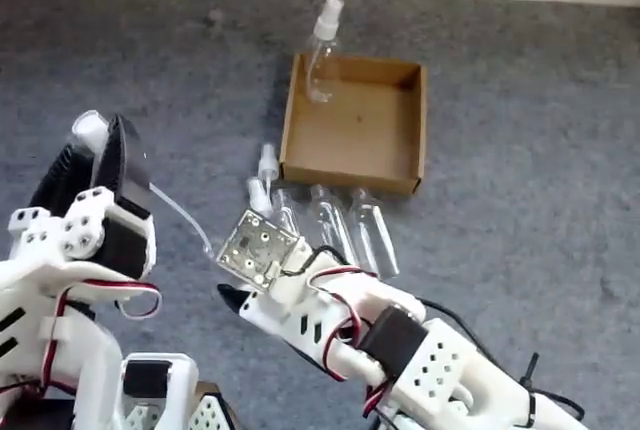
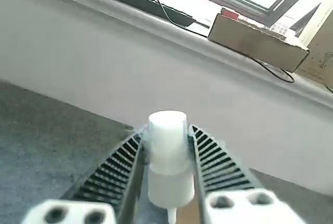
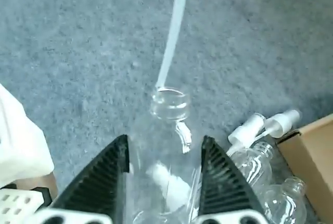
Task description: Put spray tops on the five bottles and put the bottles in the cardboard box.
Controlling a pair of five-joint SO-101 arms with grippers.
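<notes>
My left gripper (image 2: 166, 133) is shut on a white spray top (image 2: 167, 166), held up at the left of the table (image 1: 92, 132). Its thin dip tube (image 1: 180, 215) slants down toward the right gripper. My right gripper (image 3: 165, 141) is shut on a clear open bottle (image 3: 165, 172), and the tube's (image 3: 171, 31) tip sits at the rim of the bottle's mouth (image 3: 169, 103). The cardboard box (image 1: 400, 130) lies at the back centre, and a bottle with a spray top (image 1: 322, 50) leans over its far left corner.
Three clear bottles (image 1: 332, 225) lie side by side in front of the box, with two loose spray tops (image 1: 262, 178) at their left. The same tops (image 3: 265, 125) and bottles (image 3: 255, 162) lie beside the box corner (image 3: 312, 151). Grey carpet (image 1: 530, 200) covers the table.
</notes>
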